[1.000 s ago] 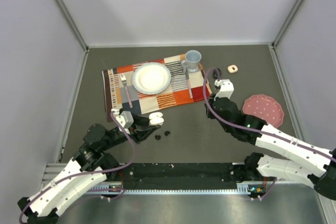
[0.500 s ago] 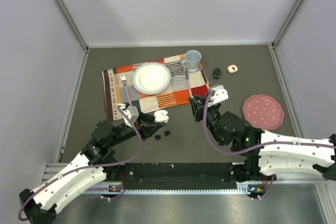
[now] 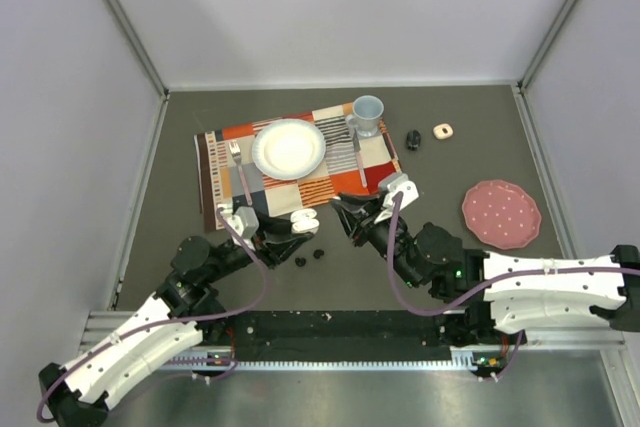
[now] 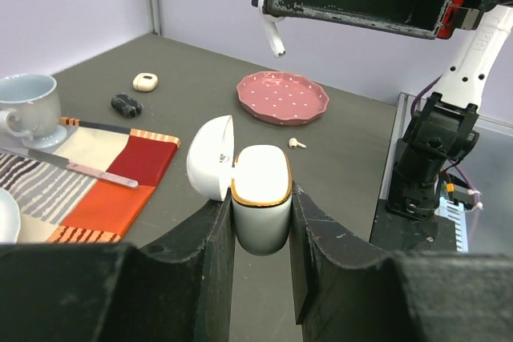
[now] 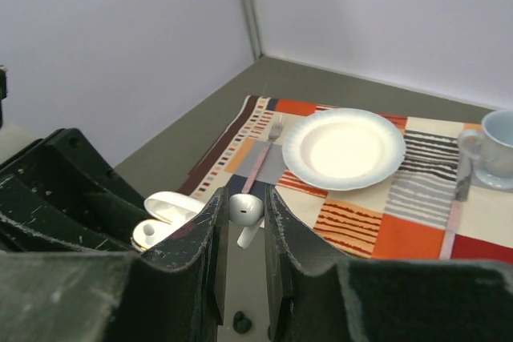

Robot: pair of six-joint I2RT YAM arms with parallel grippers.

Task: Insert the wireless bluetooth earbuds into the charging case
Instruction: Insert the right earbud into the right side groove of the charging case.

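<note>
A white charging case (image 4: 260, 190) with a gold rim and its lid swung open is raised off the table, and my left gripper (image 4: 259, 203) is shut on its body. From above the case (image 3: 303, 222) sits left of centre. My right gripper (image 5: 245, 196) is shut on a white stemmed earbud (image 5: 245, 212), stem pointing down, just right of the open case (image 5: 160, 220). In the left wrist view that earbud (image 4: 274, 38) hangs from the right gripper's fingers above the case. Two black earbuds (image 3: 300, 261) (image 3: 319, 254) lie on the table below. Another white earbud (image 4: 297, 143) lies beyond the case.
A patterned placemat (image 3: 330, 182) carries a white plate (image 3: 289, 148), a fork (image 3: 238, 162), a knife (image 3: 359, 152) and a blue mug (image 3: 367, 115). A pink dotted plate (image 3: 500, 212) sits at the right. A small black object (image 3: 413, 139) and a cream one (image 3: 443, 131) lie at the back.
My right arm has swung left from near the pink plate to beside the open case, carrying the white earbud. The left gripper with the case has shifted only slightly.
</note>
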